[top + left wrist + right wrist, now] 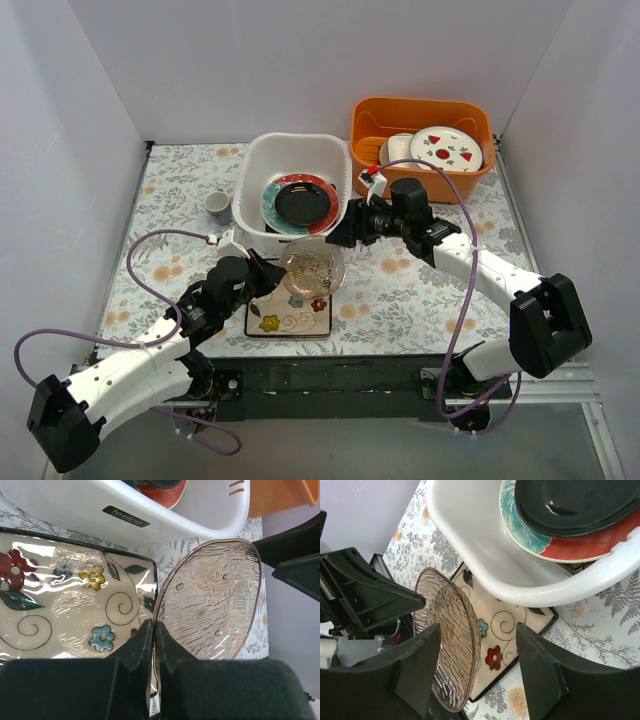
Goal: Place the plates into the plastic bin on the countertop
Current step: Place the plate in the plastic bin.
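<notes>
Three plates lie inside the white, slightly translucent rectangular plastic bin (250, 190): a teal-and-red round plate (270, 203) with a dark round plate (302, 202) nested on it, and a dark-edged square one under them. The step in hand appears to be carrying a fourth over, a clear, pink-tinted, ribbed glass round plate (312, 268). The left tool (272, 272) is clenched on its rim at about nine o'clock in the top view, holding it tilted above the flower-printed worktop (400, 290). The plate hangs over the twelve o'clock edge of a white square plate with coloured flowers (290, 318), which lies flat at six o'clock of the bin. The right tool (340, 232) hovers at about two o'clock of the glass plate with its jaws spread and the plate's rim between them, close to the bin's wall. To do this well, I would raise the glass plate enough for its low edge to pass over the bin's rolled rim, then travel toward twelve o'clock. A one-sided rim pinch on glass could slip or swing, so slow motion is wise. Level it over the dark plate and lower it before letting go. The right tool should move away or steady the far rim.
</notes>
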Robot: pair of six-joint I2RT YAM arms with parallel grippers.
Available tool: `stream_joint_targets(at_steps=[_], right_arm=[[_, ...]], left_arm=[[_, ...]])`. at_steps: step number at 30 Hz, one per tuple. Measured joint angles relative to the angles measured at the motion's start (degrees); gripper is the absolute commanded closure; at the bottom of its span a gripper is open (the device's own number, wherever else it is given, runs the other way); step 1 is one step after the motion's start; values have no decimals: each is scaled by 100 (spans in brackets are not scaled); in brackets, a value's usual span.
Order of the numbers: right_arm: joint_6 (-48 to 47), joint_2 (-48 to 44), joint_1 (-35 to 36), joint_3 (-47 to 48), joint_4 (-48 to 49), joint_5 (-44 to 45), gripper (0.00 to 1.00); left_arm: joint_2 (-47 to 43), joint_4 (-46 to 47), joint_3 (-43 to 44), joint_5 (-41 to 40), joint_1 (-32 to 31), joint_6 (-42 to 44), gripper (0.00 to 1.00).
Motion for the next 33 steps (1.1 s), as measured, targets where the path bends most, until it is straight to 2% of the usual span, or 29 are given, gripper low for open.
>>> stream_joint_targets(at_steps=[8,16,17,21,24,33], right_arm=[[59,-9,31,-90,17,-136,39],[175,90,81,-94,251,-457,54],[184,136,96,-94,306,-516,57],[201,334,136,-101,402,-706,85],[223,396,144,-140,494,-782,98],[262,396,122,-442,699,-719,99]], left_arm=[[-22,160,2,42,0,35,100],[-173,129,50,35,0,26,100],[-212,122,52,35,0,13,100],[-345,107,52,35,0,-17,100],[-345,9,55,28,2,-17,100],[-2,-55,153,83,-4,-15,100]])
